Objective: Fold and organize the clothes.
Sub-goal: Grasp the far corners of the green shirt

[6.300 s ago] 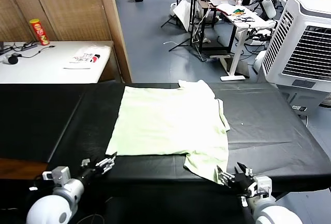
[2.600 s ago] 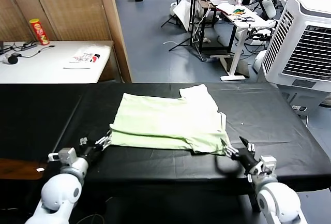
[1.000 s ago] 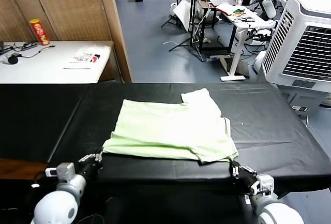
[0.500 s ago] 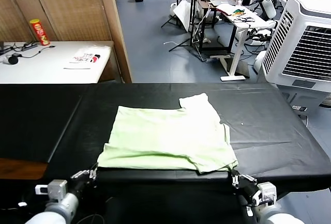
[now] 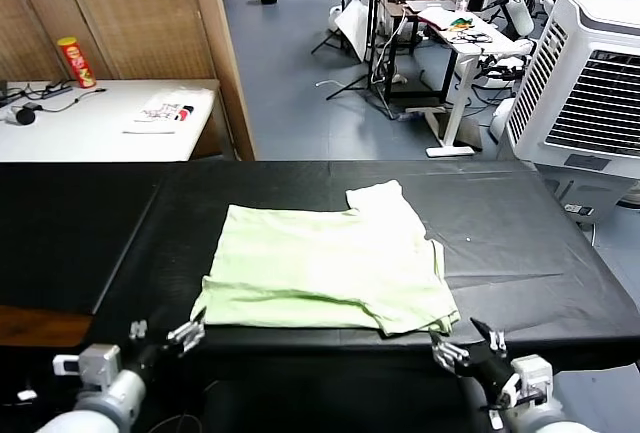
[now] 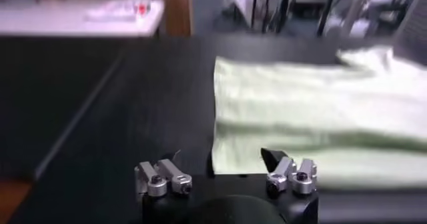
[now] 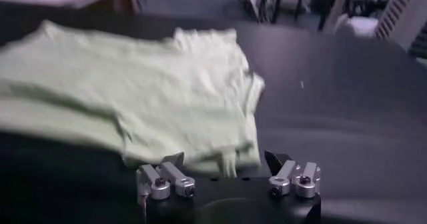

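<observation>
Shirt is laid on the black table, folded over once (near hem doubled back); further folds are left. Left gripper and right gripper are spread wide, empty, at its near corners.

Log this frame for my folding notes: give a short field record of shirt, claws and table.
shirt: pale green shirt, folded over once, flat on the table
table: black-covered table
left claw: open, at the shirt's near left corner, holding nothing
right claw: open, at the near right corner, holding nothing
background: white folded item on a white desk
</observation>
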Controlling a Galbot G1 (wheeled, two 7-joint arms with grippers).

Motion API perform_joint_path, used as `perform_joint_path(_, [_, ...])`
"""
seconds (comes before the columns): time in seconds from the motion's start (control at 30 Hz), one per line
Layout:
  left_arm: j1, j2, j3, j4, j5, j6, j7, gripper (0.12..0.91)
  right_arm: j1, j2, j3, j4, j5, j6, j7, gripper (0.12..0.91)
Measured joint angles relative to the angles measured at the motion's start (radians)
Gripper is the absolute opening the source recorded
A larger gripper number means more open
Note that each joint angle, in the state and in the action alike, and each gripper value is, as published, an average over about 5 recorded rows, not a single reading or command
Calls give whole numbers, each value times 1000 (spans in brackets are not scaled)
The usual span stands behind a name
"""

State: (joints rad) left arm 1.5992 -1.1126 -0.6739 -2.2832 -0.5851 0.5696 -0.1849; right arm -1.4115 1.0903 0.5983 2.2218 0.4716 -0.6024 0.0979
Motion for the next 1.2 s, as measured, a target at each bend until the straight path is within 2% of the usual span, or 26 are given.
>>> perform_joint_path(0.2, [-238, 38, 57, 147, -102, 21, -18, 798, 266, 7, -112, -209, 12, 18, 40, 798])
perform_joint_path(0.4, [-484, 56, 152, 346, -191, 81, -55, 798, 504, 33, -227, -445, 26, 0, 59, 798])
perform_joint_path(0.7, [-795, 29, 321, 663, -209, 125, -51, 798, 765, 90, -338, -772, 26, -45, 53, 798])
perform_joint_path(0.93, [-922, -7, 389, 850, -189, 134, -29, 798, 848, 133, -362, -924, 30, -60, 31, 798])
perform_joint_path(1.2, [-971, -39, 412, 934, -190, 138, -9, 798, 885, 164, -374, -1014, 24, -56, -1, 789])
